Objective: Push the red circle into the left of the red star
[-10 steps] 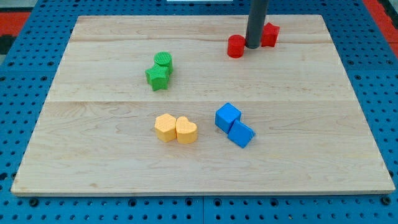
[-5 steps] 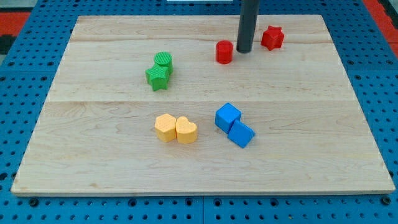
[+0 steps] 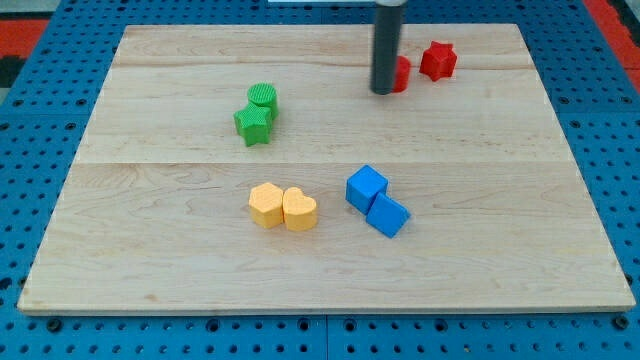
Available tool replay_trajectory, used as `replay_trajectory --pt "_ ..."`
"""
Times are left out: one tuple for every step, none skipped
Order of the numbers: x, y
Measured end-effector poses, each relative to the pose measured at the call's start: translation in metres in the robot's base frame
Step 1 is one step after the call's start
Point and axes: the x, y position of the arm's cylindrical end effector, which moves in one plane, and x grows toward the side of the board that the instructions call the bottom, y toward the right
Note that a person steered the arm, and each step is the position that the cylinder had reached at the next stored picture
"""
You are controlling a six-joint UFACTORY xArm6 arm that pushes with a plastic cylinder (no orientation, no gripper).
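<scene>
The red star [image 3: 437,61] lies near the view's top right of the wooden board [image 3: 320,250]. The red circle [image 3: 401,73] is just left of the star, a small gap between them, and mostly hidden behind my rod. My tip [image 3: 383,92] rests on the board against the circle's left side.
A green circle [image 3: 263,97] touches a green star [image 3: 254,124] at the view's left centre. Two yellow blocks, a hexagon-like one [image 3: 266,205] and a heart [image 3: 299,209], sit together at lower centre. Two blue blocks [image 3: 366,187] [image 3: 387,215] touch right of them.
My tip has gone from the circle's right side round to its left. The red circle first slid left, then right, and now sits close to the star.
</scene>
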Motion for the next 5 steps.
replay_trajectory --pt "-0.01 0.034" --pt "-0.01 0.036" --pt "0.009 0.025" --pt "0.009 0.025" --pt "0.009 0.024"
